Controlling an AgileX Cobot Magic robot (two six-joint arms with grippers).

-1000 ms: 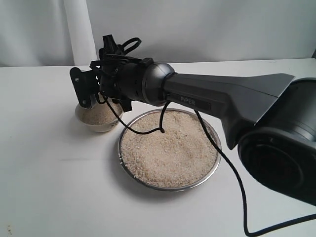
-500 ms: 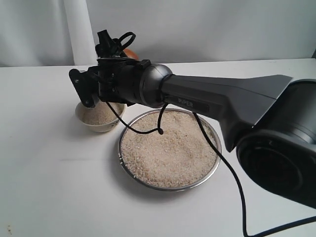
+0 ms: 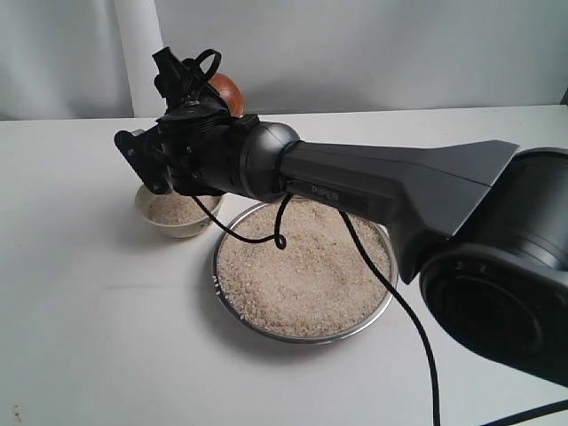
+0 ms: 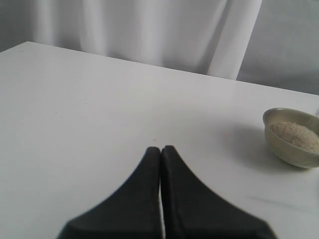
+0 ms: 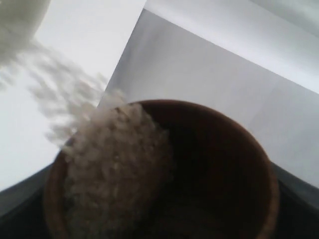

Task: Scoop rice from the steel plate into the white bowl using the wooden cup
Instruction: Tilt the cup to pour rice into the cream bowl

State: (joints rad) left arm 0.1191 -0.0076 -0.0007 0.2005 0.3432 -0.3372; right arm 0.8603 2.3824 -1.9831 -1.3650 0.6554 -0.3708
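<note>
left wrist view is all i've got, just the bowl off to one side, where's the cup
Observer: The right gripper holds the cup tipped, raised well above the table, higher than the bowl.
Operator: anything in it
Observer: Rice, heaped at the lowered side, with grains spilling over the rim.
Operator: and the plate
Observer: The plate sits close beside the bowl, covered with rice nearly to its rim.

Bright, diffuse light, soft shadows cast on the table (image 3: 89, 337), spilling rice (image 5: 75, 99) smeared by close-up blur.
</note>
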